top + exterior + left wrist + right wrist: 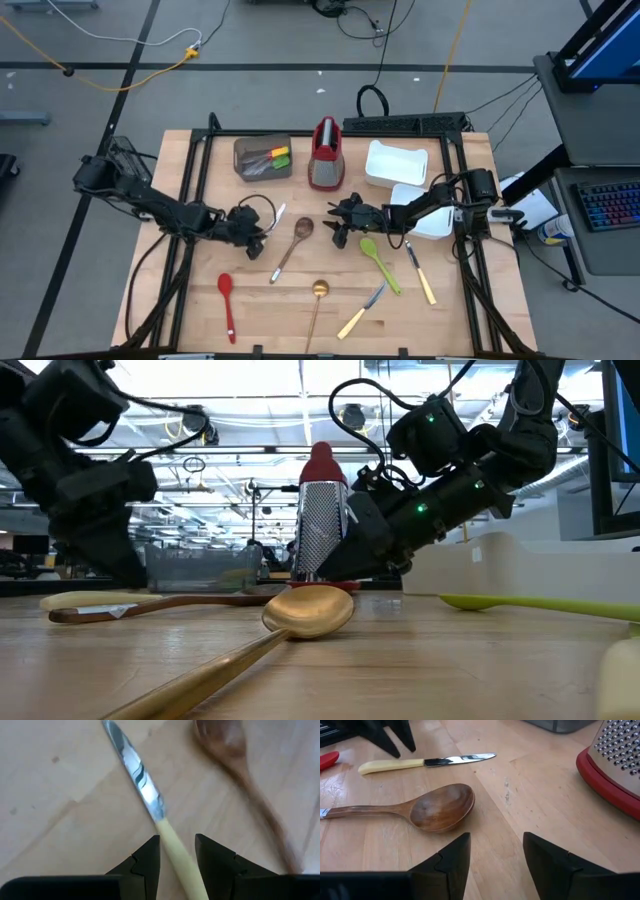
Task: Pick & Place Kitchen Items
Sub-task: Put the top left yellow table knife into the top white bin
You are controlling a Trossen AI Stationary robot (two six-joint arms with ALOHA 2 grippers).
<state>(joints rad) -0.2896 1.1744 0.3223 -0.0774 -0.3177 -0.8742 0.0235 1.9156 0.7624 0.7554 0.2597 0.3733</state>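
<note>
A knife with a pale yellow handle [150, 800] lies flat on the wooden table [180, 290]. My left gripper [177, 842] is open just above it, one finger on each side of the handle, with a gap on both sides. The knife also shows in the right wrist view [420, 762]. A wooden spoon [440, 807] lies beside the knife, bowl up. My right gripper [495, 845] is open and empty, low over the table just right of the spoon's bowl [303, 228].
A red-and-steel grater [325, 155] stands at the back centre, a grey bin [262, 158] with utensils to its left, and two white trays [395, 165] to its right. A red spoon [227, 300], gold spoon [318, 300], green spoon [378, 262] and two yellow-handled knives [360, 315] lie toward the near edge.
</note>
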